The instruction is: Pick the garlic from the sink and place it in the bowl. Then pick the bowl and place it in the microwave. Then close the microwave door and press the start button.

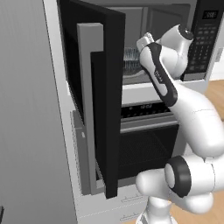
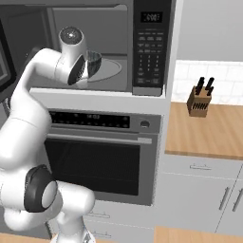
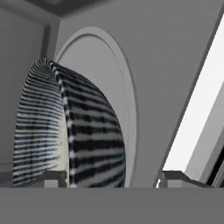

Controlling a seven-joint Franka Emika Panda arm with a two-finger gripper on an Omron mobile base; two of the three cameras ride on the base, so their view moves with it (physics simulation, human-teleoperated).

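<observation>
Right before my end effector (image 3: pixel 113 180), inside the microwave (image 2: pixel 142 52), sits the bowl (image 3: pixel 65 131) on the turntable (image 3: pixel 118 87); my fingers stand wide, one either side of its rim.

Ribbed bowl (image 3: pixel 83 131) inside open microwave (image 2: pixel 114 47), on turntable.

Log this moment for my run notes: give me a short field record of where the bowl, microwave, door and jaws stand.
bowl: inside the microwave, over the round turntable; whether it rests on it I cannot tell
door: swung wide open to the left
gripper: reached into the cavity, jaws apart, one fingertip on each side of the bowl's wall
garlic: cannot tell, the bowl's inside is hidden
keypad: untouched
oven: below, shut
knife block: on the wooden counter at right
</observation>
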